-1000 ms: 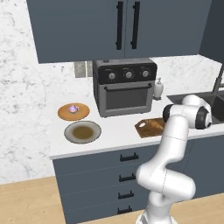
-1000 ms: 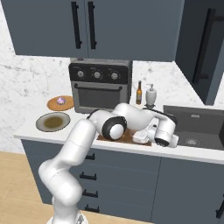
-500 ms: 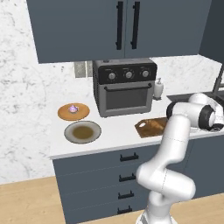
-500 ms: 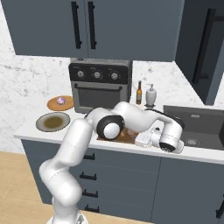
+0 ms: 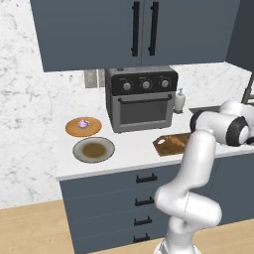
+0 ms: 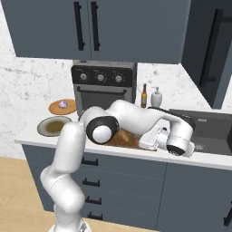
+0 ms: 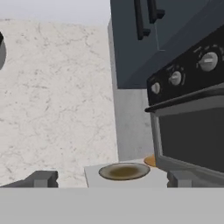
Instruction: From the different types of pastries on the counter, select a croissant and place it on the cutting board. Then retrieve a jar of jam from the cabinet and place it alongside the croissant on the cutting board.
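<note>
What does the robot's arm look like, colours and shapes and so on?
The arm is glossy white, built from thick rounded tubular segments with bulbous elbows. Its joints end in white round caps ringed in a dark, nearly black band. The hand is a boxy white block, and the gripper carries two small dark grey, squarish fingers. No cables or markings are visible.

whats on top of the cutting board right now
On the cutting board a brown shape, possibly the croissant, shows beside the arm in the right base view. No jam jar stands on its visible part. The arm covers the rest of the board.
</note>
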Available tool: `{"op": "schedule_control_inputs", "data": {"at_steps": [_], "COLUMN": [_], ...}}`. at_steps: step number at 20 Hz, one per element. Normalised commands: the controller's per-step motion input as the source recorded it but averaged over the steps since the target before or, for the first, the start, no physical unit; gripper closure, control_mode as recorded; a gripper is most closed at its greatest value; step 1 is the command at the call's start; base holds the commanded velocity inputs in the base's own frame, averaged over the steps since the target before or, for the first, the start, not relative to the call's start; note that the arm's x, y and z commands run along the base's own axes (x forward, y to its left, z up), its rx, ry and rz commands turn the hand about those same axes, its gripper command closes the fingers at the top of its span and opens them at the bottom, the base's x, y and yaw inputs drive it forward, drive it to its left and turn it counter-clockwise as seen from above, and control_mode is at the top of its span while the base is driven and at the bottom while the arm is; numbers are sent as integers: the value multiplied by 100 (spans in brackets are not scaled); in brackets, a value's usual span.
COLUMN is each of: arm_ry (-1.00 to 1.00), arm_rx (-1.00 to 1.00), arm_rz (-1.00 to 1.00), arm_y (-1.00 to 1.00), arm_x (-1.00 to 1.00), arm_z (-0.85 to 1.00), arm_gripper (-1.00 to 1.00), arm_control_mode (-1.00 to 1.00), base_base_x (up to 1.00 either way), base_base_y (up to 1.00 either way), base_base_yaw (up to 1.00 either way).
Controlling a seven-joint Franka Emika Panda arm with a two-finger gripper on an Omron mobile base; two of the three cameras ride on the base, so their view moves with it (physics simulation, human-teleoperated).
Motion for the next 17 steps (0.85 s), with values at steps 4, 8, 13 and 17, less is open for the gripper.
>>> {"op": "schedule_control_inputs", "data": {"at_steps": [4,8,13,17], "arm_ry": [0,0,0,-2], "arm_rx": [0,0,0,0], "arm_rz": [0,-13,-18,-18], "arm_y": [0,3,23,54], "arm_x": [-72,-89,-69,-51], "arm_z": [67,17,39,51], "arm_gripper": [-100,-100,-100,-100], "arm_control_mode": [-100,-100,-100,-100], "base_base_x": [0,0,0,0], "base_base_y": [0,0,0,0], "base_base_yaw": [0,0,0,0]}}
